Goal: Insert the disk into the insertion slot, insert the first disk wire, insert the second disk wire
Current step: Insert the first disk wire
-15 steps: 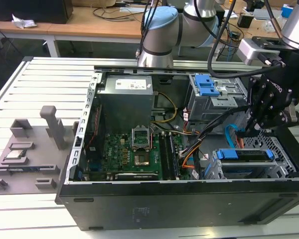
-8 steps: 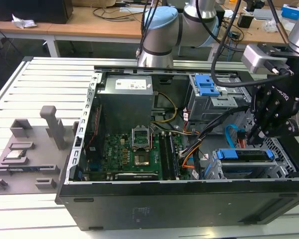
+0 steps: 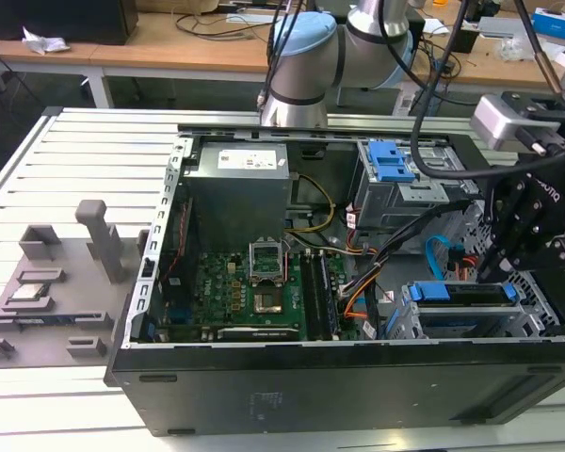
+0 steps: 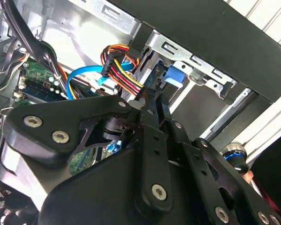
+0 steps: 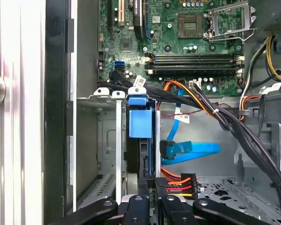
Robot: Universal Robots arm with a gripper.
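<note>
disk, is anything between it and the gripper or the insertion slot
Nothing visible. The disk already sits in the insertion slot, with the gripper right by its end. The blue cable and the coloured wire plug lie beside the disk, not between.

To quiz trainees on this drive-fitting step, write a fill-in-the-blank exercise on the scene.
1. The disk sits in the insertion slot, framed by a ___ plastic carrier.
2. The tool hangs over the end of the open case at the exterior view's ___.
3. The circuit board inside the case is ___ in colour.

Missing words: blue; right; green.
</note>
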